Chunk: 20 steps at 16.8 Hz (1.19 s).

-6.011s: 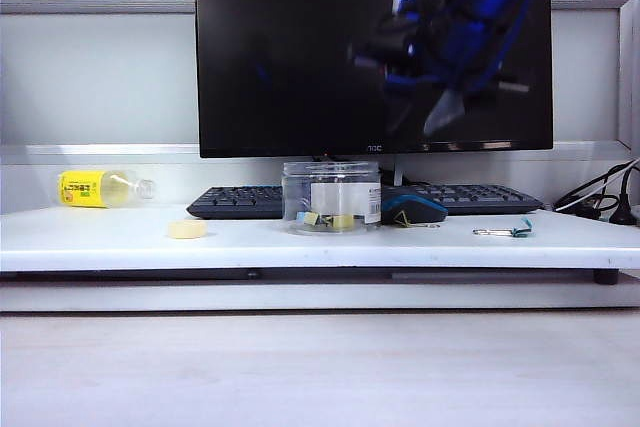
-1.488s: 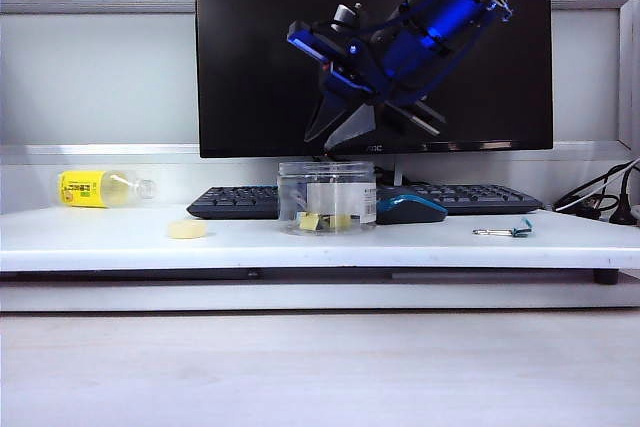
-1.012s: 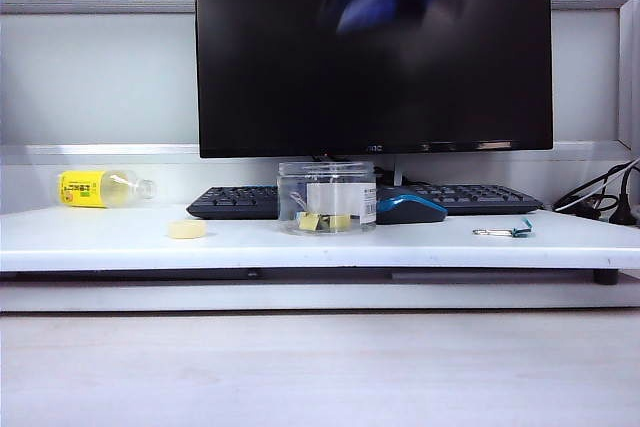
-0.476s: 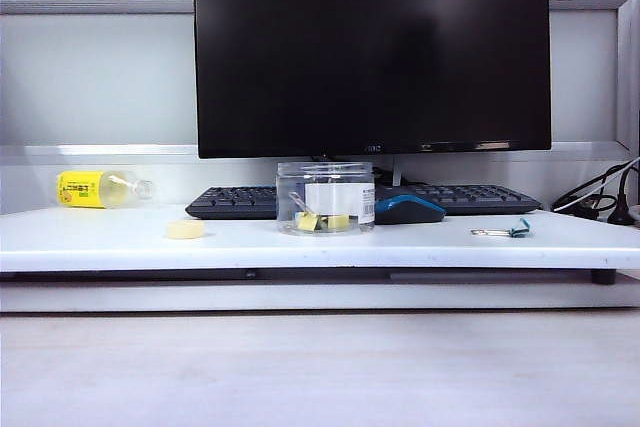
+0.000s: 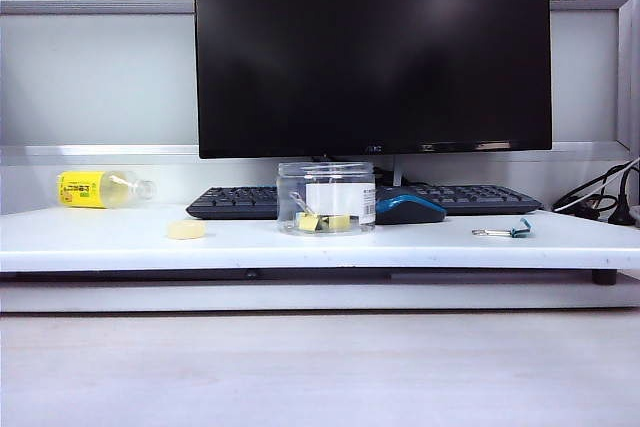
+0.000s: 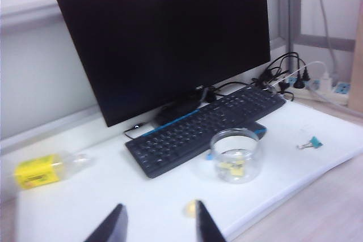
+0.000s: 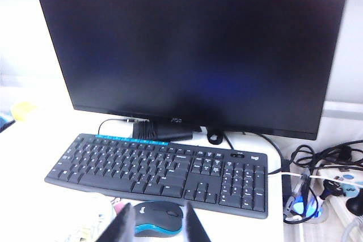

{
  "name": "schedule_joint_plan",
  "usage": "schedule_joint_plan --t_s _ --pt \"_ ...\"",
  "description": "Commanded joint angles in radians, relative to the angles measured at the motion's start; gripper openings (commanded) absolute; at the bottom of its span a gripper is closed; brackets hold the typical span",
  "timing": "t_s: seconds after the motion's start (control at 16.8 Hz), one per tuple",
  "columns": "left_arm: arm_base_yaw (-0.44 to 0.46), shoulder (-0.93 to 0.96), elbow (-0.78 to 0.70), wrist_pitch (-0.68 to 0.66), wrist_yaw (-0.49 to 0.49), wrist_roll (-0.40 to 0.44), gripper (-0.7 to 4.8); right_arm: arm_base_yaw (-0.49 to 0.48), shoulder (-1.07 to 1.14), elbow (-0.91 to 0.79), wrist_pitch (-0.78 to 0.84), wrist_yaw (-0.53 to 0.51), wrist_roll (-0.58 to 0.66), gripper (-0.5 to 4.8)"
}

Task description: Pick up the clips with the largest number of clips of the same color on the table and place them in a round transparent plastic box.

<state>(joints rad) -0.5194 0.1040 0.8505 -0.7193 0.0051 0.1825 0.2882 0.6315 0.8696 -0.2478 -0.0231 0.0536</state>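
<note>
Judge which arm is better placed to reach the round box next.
Right, probably: the right gripper hangs open near the mouse, the box beside it. The left gripper, also open, views the box from farther off. Both clips lie inside.

Only fingertips of robot visible, none of arms; exterior view shows no part of it.

Left gripper (image 6: 157, 226): two dark, near-black fingers (image 6: 109, 228), flat and blade-like, tapering to blunt tips, matte surface, edges blurred. Clear gap between the two.

Right gripper (image 7: 156, 225): two dark fingers (image 7: 123, 226), likewise flat, narrowing upward to tips, soft out-of-focus edges. Narrow gap between them.

No cables, screws or markings discernible on either pair.
</note>
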Motion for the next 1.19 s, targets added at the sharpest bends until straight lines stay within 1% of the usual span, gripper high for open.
schedule_joint_plan --t_s 0.06,0.18,0.24,0.3,0.36,0.42,0.48,0.6,0.71,0.89,1.01,1.07,1.13,1.19 --pt "-0.001 -0.077 -0.137 0.158 0.041 -0.063 1.65 0.001 -0.15 -0.132 0.035 0.002 0.003 1.16" --pt "-0.001 -0.092 -0.222 0.202 0.044 -0.122 1.65 0.001 -0.274 -0.24 0.024 0.002 0.024 1.16" --pt "-0.001 -0.092 -0.263 0.205 0.043 -0.133 1.65 0.001 -0.336 -0.291 0.014 0.002 0.025 1.16" --pt "-0.001 -0.092 -0.321 0.213 0.043 -0.162 1.65 0.001 -0.424 -0.365 0.011 0.002 0.025 1.16" --pt "-0.001 -0.092 -0.344 0.225 0.038 -0.179 1.65 0.001 -0.468 -0.403 0.013 0.002 0.025 1.17" --pt "-0.001 -0.092 -0.383 0.259 0.005 -0.199 1.65 0.001 -0.522 -0.454 0.012 0.003 0.025 1.17" --pt "-0.001 -0.092 -0.408 0.278 -0.014 -0.202 1.65 0.001 -0.563 -0.501 0.014 0.003 0.025 1.17" --pt "-0.001 -0.092 -0.435 0.288 -0.039 -0.216 1.65 0.001 -0.597 -0.558 0.025 0.002 0.025 1.17" --pt "-0.001 -0.092 -0.436 0.287 -0.039 -0.244 1.65 0.0 -0.599 -0.586 -0.05 0.006 0.025 1.17" --pt "-0.001 -0.092 -0.436 0.311 -0.027 -0.247 1.65 0.0 -0.599 -0.615 -0.06 0.016 0.025 1.17" --pt "-0.001 -0.092 -0.443 0.326 -0.026 -0.237 1.65 0.001 -0.599 -0.628 -0.056 0.074 0.027 1.17" --pt "-0.001 -0.092 -0.464 0.373 -0.018 -0.22 1.65 0.001 -0.599 -0.639 -0.052 0.124 0.047 1.17" --pt "-0.001 -0.092 -0.486 0.428 0.019 -0.187 1.65 0.001 -0.599 -0.65 -0.031 0.142 0.079 1.17" --pt "-0.001 -0.092 -0.516 0.501 0.074 -0.13 1.64 0.001 -0.6 -0.665 0.014 0.141 0.101 1.17"
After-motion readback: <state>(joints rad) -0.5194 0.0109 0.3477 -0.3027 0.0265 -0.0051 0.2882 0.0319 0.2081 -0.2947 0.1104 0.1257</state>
